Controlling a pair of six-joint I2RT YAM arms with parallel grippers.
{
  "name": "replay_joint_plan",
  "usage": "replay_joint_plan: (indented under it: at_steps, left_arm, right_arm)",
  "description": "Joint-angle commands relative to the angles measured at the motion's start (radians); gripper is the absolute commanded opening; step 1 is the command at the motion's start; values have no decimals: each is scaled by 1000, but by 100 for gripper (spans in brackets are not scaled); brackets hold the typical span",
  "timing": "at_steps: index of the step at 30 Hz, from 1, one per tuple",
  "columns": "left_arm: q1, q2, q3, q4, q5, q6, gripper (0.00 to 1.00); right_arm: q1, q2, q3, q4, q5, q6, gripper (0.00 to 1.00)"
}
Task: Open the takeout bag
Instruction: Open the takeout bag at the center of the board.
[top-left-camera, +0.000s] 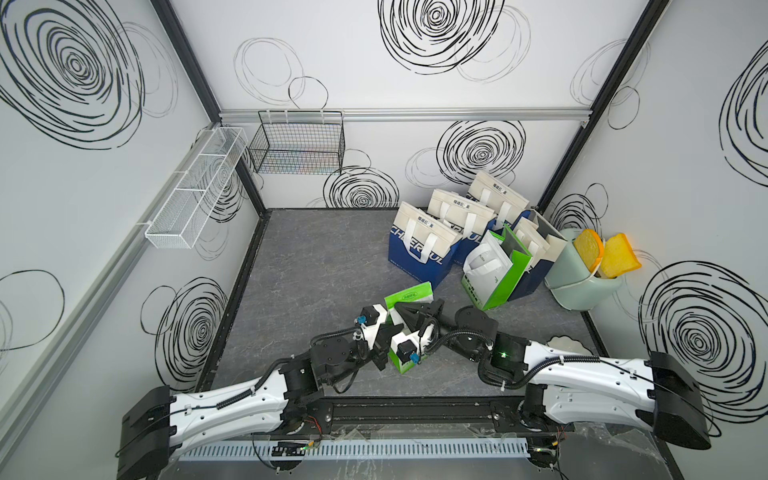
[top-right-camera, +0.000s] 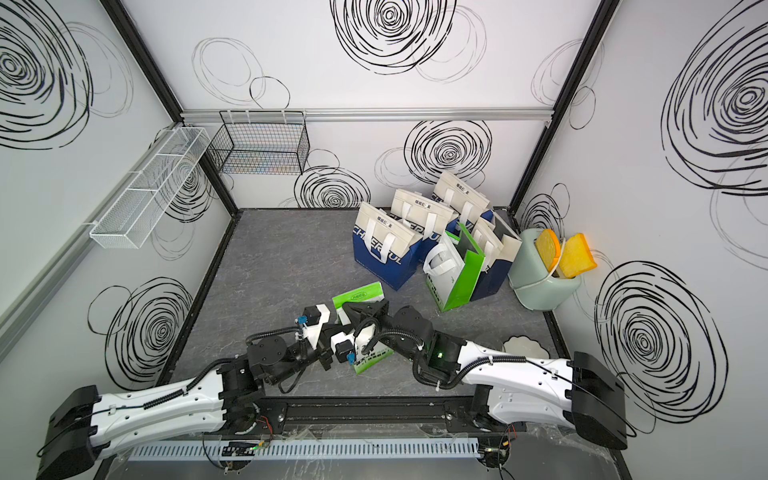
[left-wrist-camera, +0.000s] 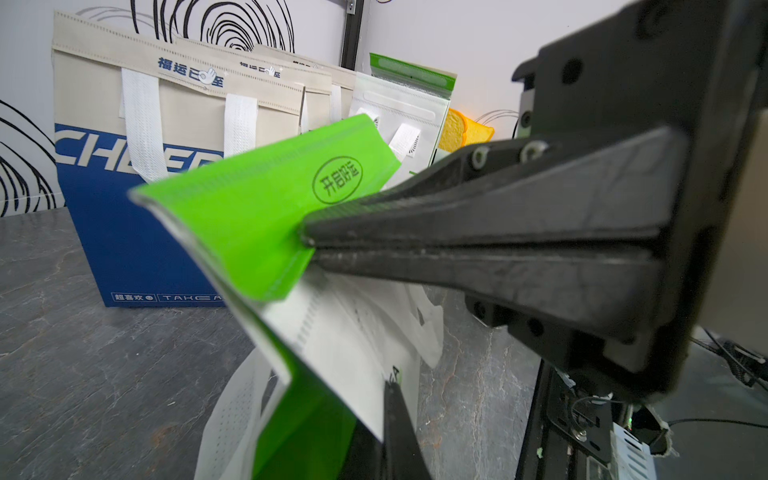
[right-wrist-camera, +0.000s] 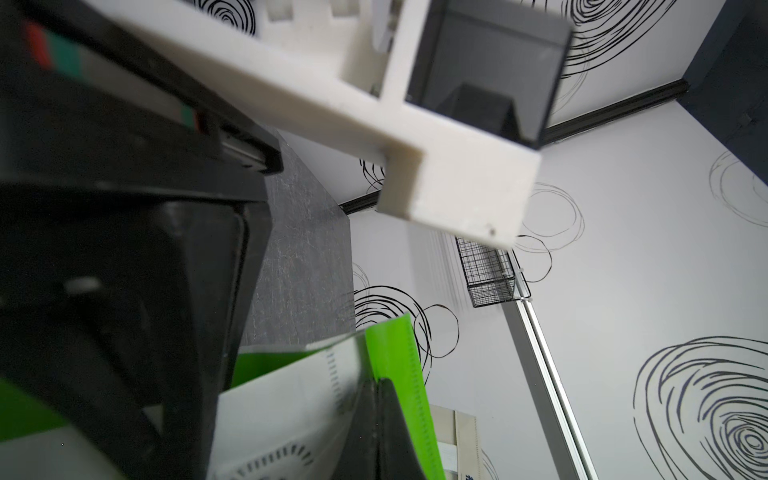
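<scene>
— Two grips on the takeout bag (top-left-camera: 409, 296)? What worries you?
— Slipping. My right gripper is clamped on the green flap (left-wrist-camera: 249, 208), and my left gripper is pinched on the bag just beside it. An uneven pull could free the thin fabric or topple the bag, which is near-centre on the table (top-left-camera: 299, 266). Both arms reach inward, wrists crowded together.

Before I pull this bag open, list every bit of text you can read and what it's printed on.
"开启好运": oval stamp on the green flap of the takeout bag.
"福运已至": beige top band of the nearest blue bag.
"CHEE", cut off by the flap: that bag's blue front.
"超喜欢" and "TAKEA", cut off: its bottom edge.
Blue bags behind: band print partly hidden.
Standing green bag, side print: too small to read.
</scene>
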Motion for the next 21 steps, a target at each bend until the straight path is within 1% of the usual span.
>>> replay_joint_plan:
  at_steps: [1, 6, 15, 21]
  left_arm:
    - [-17, -23, -5, 52, 65, -4, 0]
    - [-16, -18, -6, 54, 65, -4, 0]
    - [-16, -21, -8, 53, 61, -5, 0]
    - [-16, -18, -9, 52, 56, -5, 0]
  right_arm:
    - [-40, -24, 69, 11, 28, 91, 0]
    - [-80, -47, 91, -42, -54, 217, 0]
    - [-120, -57, 120, -79, -117, 330, 0]
    - [-154, -56, 160, -110, -147, 462, 0]
